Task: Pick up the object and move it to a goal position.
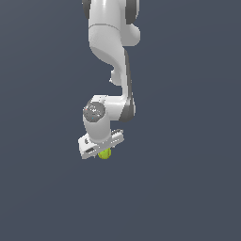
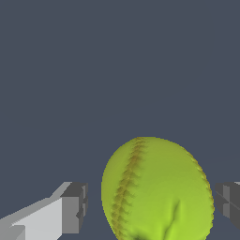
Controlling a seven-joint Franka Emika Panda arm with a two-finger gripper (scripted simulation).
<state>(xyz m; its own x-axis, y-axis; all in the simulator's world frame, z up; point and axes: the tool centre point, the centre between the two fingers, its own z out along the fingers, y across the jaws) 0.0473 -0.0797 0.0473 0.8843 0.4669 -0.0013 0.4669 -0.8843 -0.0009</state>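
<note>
The hand [image 1: 104, 149] straddles the ball [image 2: 157, 190], fingers [image 2: 75, 208] spread apart on either side, placed to clamp it.

The exterior view stands well back, looking down from a raised spot at the glossy white jointed robot arm [image 1: 110, 56] reaching in from the top edge against plain dark blue-grey ground; the arm fills the upper middle, nothing crowding it; the wrist view sits right at the hand, facing out along the blocky white-and-grey two-fingered gripper [image 2: 150, 206] — very close; both views share one patch — the small yellow-green ball with stitched seams [image 2: 157, 190], huge here, a speck [image 1: 105, 153] from outside.
</note>
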